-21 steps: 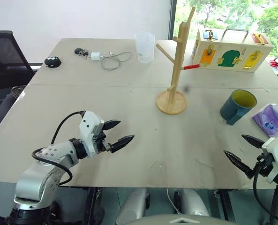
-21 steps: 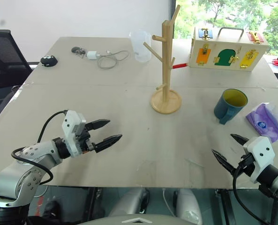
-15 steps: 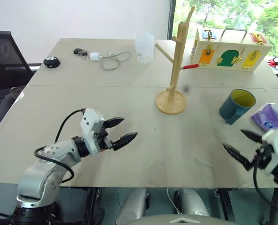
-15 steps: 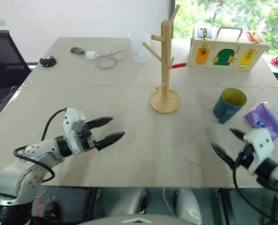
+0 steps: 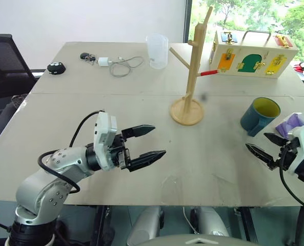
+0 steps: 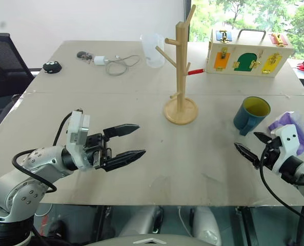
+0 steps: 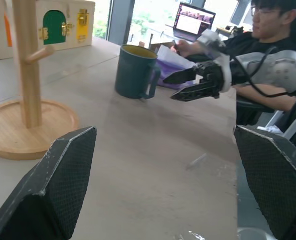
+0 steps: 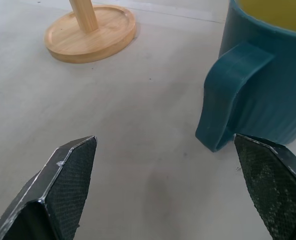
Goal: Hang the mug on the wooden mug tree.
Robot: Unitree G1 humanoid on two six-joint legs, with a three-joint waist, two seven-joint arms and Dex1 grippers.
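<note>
- desk (image 5: 90,107): pale grey top with a seam running across it; carries everything listed below.
- mug (image 5: 259,116): dark teal outside, yellow inside, upright on the desk at about 3 o'clock from the mug tree, well apart from it. the handle faces the near edge, toward the right claw.
- mug tree (image 5: 191,77): pale wood pole on a round disc base, upright near the middle of the desk, angled pegs bare, one peg red-tipped.
- right claw (image 5: 267,146): released, both black fingers spread and holding nothing; hovers just above the desk at about 6 o'clock from the mug, near it but not touching. in the right wrist view the mug handle (image 8: 227,95) sits between the spread fingertips, farther out.
- left claw (image 5: 147,141): released, fingers wide apart and empty; held over the near left part of the desk, pointing across toward the right, at about 7 o'clock from the mug tree, well apart.
- latch box (image 5: 251,54): wooden, with orange, green and yellow doors and a handle on top; at the far right, about 1 o'clock from the mug tree.
- plastic cup (image 5: 158,50): clear, upright, far side, about 11 o'clock from the mug tree.
- cable with white plug (image 5: 120,65): coiled loosely, far left of the plastic cup.
- purple packet (image 5: 294,123): at the right edge, just beside the mug.
- person (image 7: 267,55): seated beyond the right end of the desk, seen in the left wrist view.
</note>
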